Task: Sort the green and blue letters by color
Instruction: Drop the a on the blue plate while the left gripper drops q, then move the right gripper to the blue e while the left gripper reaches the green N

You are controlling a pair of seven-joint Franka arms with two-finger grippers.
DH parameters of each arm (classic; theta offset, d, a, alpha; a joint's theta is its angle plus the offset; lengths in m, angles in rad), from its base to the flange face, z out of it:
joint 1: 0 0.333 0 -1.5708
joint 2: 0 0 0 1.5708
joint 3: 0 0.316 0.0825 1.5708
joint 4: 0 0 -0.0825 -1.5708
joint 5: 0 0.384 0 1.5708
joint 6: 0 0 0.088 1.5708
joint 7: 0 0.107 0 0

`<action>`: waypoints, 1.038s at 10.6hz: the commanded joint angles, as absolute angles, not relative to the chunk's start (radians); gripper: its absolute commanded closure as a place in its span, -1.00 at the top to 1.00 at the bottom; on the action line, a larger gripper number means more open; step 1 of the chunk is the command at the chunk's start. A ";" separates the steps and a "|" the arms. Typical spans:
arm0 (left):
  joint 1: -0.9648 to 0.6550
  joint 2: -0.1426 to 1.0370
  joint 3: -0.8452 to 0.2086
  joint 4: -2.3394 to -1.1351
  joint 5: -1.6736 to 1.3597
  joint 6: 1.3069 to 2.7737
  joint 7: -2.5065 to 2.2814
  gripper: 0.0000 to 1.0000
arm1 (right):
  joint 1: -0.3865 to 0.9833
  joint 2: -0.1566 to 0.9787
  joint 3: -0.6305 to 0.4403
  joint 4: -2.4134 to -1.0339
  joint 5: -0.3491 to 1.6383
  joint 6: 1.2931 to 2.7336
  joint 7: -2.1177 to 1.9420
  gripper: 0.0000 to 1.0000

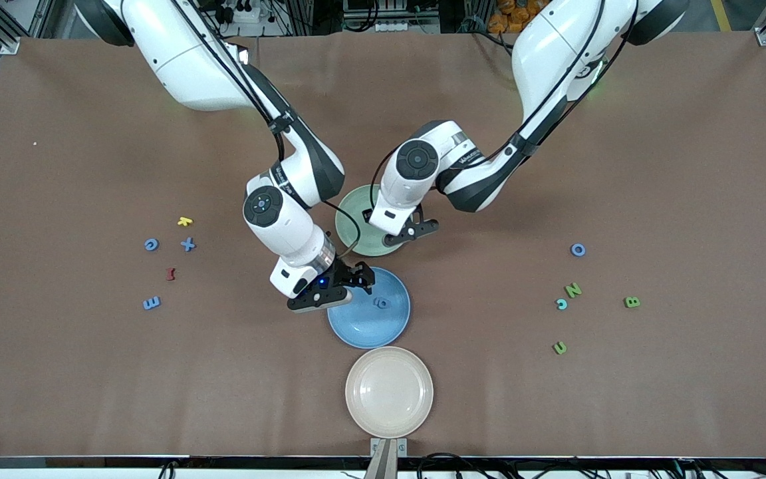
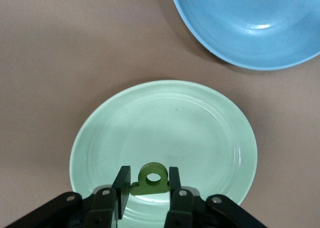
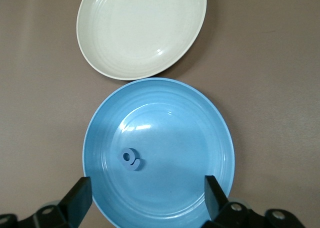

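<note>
My left gripper [image 1: 405,237] hangs low over the pale green plate [image 1: 354,227] and is shut on a lime green letter [image 2: 152,181], which sits between both pads above the plate [image 2: 175,123]. My right gripper [image 1: 355,286] is wide open and empty over the blue plate [image 1: 396,329], where one blue letter [image 1: 380,303] lies; the right wrist view shows that letter [image 3: 131,159] lying flat, apart from the gripper [image 3: 147,186]. Loose blue letters [image 1: 151,245] lie toward the right arm's end. Green letters [image 1: 574,290] and a blue O [image 1: 578,250] lie toward the left arm's end.
A cream plate [image 1: 389,391] sits nearer to the front camera than the blue plate. A yellow letter [image 1: 185,221] and a dark red letter [image 1: 170,273] lie among the loose blue ones. Green B [image 1: 632,302] and U [image 1: 560,347] lie apart from the rest.
</note>
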State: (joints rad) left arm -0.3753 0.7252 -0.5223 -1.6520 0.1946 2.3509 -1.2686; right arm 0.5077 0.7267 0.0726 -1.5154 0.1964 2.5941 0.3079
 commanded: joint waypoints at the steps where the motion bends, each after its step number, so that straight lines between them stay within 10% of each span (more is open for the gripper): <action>1: -0.394 0.750 -0.509 -1.617 0.172 2.365 -1.290 0.08 | 0.488 0.695 0.049 -1.543 0.199 2.582 0.307 1.00; 2: -0.400 0.752 -0.509 -1.614 0.182 2.365 -1.289 0.99 | 0.471 0.683 0.041 -1.554 0.199 2.580 0.305 1.00; 11: -0.168 0.542 -0.462 -1.597 0.215 2.041 -0.698 1.00 | 0.243 0.545 -0.077 -1.784 0.198 2.537 0.285 1.00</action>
